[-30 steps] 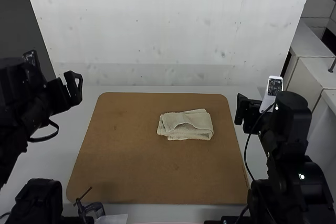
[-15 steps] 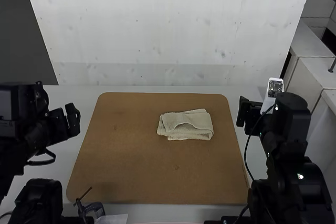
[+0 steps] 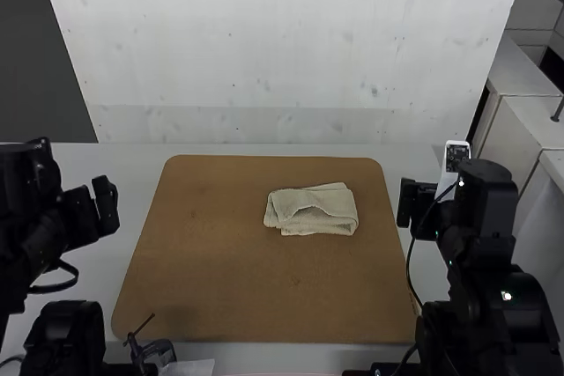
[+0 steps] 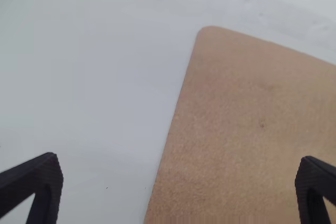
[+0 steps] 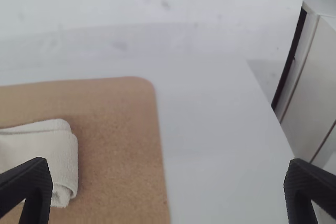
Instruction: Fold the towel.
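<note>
1. Black, the left gripper [image 3: 95,204] stood wide open, its two fingers [image 4: 44,187] well apart, nothing between them. It was released, holding nothing, beyond the left edge of the brown board [image 3: 220,279].
2. The right gripper [image 3: 416,204] was released too, spread wide and empty, past the board's right edge. A small white device [image 3: 456,160] with a dark face sat on the arm just behind it.
3. The beige towel [image 3: 310,210] lay on the board, to the left of the right gripper and apart from it; from the left gripper it was farther off, to the right across the board. Neither one touched it.
4. The high view gave the towel whole: a compact, layered bundle, its upper layer arching up into a loose pocket on the near side.
5. The right wrist view gave the end of the towel facing that gripper, a rounded fold, with a lower layer poking out under it at the near corner and another layer peeping out along the far side.
6. The left wrist view gave the board's rounded far left corner ahead of that gripper, small dark marks on the brown surface, and the pale table [image 3: 137,169] alongside.
</note>
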`<act>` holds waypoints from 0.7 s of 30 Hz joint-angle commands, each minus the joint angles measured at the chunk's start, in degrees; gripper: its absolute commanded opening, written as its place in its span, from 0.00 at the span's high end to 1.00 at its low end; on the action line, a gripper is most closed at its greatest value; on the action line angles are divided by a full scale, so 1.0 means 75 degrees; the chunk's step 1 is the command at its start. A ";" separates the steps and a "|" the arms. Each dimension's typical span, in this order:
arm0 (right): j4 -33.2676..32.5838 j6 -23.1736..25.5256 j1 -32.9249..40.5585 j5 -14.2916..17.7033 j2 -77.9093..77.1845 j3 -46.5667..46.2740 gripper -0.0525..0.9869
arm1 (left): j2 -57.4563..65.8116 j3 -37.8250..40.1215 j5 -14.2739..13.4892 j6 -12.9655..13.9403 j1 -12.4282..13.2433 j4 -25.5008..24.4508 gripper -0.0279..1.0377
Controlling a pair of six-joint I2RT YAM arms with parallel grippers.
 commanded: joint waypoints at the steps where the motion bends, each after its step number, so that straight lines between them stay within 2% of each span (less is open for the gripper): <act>1: -0.0407 -0.0093 -0.0062 -0.0020 -0.0028 0.0581 0.02 | -0.0044 -0.0397 0.0019 0.0679 0.0002 -0.0105 0.03; 4: -0.1051 -0.0011 -0.0027 -0.0020 -0.0004 0.0769 0.02 | -0.0044 -0.0420 0.0008 0.0702 0.0025 0.0047 0.03; 5: -0.1309 0.0083 -0.0015 -0.0032 -0.0004 0.0874 0.02 | -0.0044 -0.0479 0.0031 0.0854 0.0037 0.0258 0.04; 7: -0.1743 0.0259 -0.0003 -0.0172 -0.0004 0.1038 0.02 | -0.0056 -0.0514 0.0172 0.1546 0.0060 0.0316 0.04; 11: -0.2293 0.0411 -0.0003 -0.0208 -0.0004 0.1191 0.02 | -0.0056 -0.0479 0.0277 0.1604 0.0060 0.0176 0.04; 14: -0.2504 0.0423 -0.0003 -0.0208 -0.0004 0.1120 0.02 | -0.0079 -0.0491 0.0441 0.1932 0.0060 0.0188 0.04; 21: -0.2598 0.0528 0.0020 -0.0442 -0.0039 0.1074 0.02 | -0.0091 -0.0491 0.0465 0.1956 0.0060 0.0188 0.04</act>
